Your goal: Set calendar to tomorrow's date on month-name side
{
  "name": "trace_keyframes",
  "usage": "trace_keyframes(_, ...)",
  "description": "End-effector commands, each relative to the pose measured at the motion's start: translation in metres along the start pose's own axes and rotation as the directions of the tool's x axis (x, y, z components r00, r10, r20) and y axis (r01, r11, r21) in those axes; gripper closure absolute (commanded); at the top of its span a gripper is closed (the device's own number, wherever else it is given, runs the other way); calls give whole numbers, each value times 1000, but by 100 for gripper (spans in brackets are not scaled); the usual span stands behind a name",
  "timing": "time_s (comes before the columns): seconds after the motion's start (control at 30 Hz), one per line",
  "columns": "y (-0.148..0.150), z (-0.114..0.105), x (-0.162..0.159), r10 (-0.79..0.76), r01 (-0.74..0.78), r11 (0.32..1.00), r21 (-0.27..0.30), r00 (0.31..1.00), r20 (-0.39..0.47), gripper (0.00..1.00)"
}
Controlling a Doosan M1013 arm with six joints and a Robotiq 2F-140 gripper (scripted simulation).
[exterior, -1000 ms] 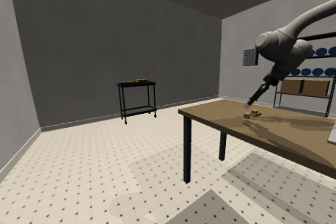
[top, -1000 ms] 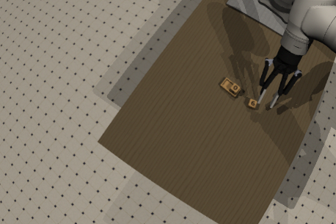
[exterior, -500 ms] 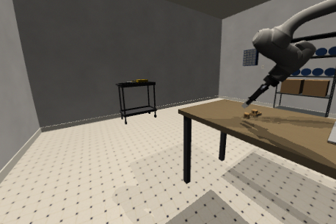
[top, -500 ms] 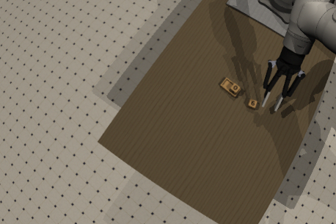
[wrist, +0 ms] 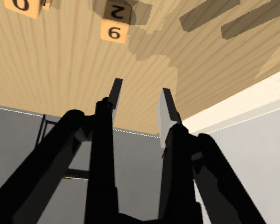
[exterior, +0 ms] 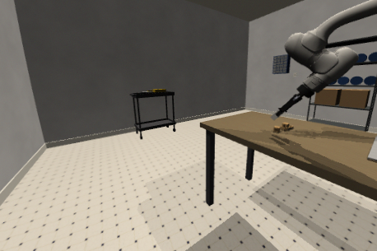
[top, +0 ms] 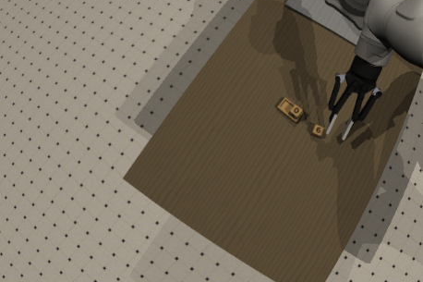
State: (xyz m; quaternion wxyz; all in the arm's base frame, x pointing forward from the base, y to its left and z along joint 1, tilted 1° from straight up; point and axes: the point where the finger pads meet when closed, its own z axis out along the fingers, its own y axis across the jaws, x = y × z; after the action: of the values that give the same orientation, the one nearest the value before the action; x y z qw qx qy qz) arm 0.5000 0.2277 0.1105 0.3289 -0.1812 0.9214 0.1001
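Note:
A small wooden tray (top: 289, 108) lies flat on the brown table and holds one cube with a 0 on top (top: 296, 112). The second cube (top: 318, 129) stands loose on the table to the tray's right, with a 6 on top. In the wrist view this loose cube (wrist: 114, 25) shows a 6 and a 2, and the 0 cube (wrist: 25, 6) sits at the top left edge. My gripper (top: 337, 135) hangs just right of the loose cube, above the table. Its fingers stand partly apart with nothing between them.
The arm's grey base plate (top: 314, 6) sits at the table's back right. The table's right edge runs close to the gripper. A black cart (exterior: 153, 108) stands by the far wall, and a shelf with boxes (exterior: 346, 97) stands behind the table.

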Motion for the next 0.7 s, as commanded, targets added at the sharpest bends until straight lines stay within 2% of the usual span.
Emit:
trace_keyframes(0.0,-8,0,1,-3,4,1000,-3,996,89,72)
trace_keyframes(0.67,-32,-3,13,-7,0,998,71,995,103,72)
